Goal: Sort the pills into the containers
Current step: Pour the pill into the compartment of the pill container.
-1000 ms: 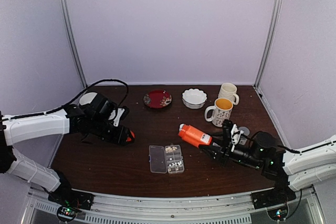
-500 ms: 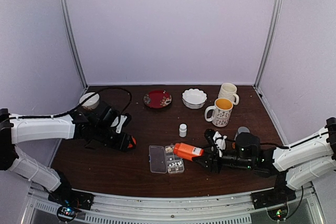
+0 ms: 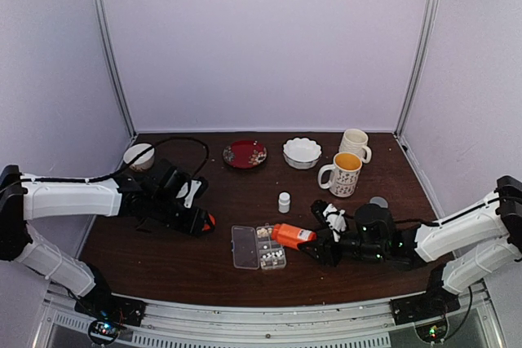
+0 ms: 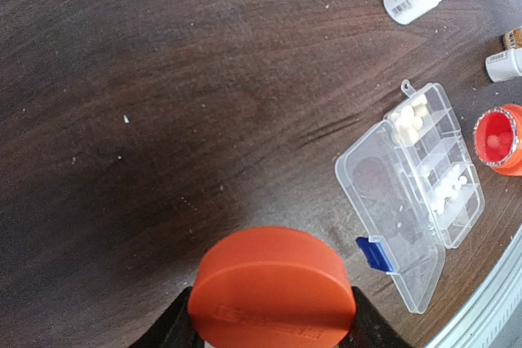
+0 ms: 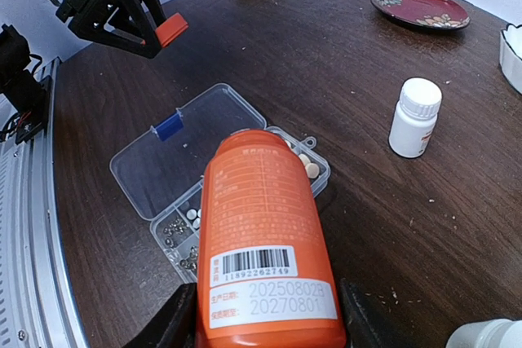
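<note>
Now that the right hand [image 5: 269, 319] has swung its gripped orange bottle [image 5: 261, 218] beside the containers [image 4: 436, 170], pouring pills [image 4: 410, 117] can begin.

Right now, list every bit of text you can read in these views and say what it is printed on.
"20250802B": on the white label of the orange bottle, right wrist view.
"20270801": same label, the line below.
Barcode digits: about "11892262749". The characters beside both numbers and the bottle's upper print: too small to read.
White bottle label and orange cap embossing: blurred, unreadable.
</note>
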Controlling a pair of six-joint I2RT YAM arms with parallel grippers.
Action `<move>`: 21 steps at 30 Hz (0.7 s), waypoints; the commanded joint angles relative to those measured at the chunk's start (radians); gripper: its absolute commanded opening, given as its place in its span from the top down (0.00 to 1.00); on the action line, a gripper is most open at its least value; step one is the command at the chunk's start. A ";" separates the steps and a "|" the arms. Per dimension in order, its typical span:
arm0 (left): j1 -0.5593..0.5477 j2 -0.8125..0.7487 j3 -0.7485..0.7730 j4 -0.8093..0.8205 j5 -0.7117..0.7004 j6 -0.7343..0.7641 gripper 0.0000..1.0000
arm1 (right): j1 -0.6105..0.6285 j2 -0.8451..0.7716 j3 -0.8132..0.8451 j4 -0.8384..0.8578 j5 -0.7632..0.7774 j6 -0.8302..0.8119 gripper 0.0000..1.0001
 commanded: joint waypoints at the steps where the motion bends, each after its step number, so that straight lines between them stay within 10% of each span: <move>1: -0.007 0.011 -0.002 0.039 0.014 0.009 0.96 | -0.006 -0.009 0.021 0.026 0.002 0.001 1.00; 21: -0.015 0.037 0.011 0.040 0.022 0.010 0.96 | -0.008 0.014 0.117 -0.154 0.045 -0.043 1.00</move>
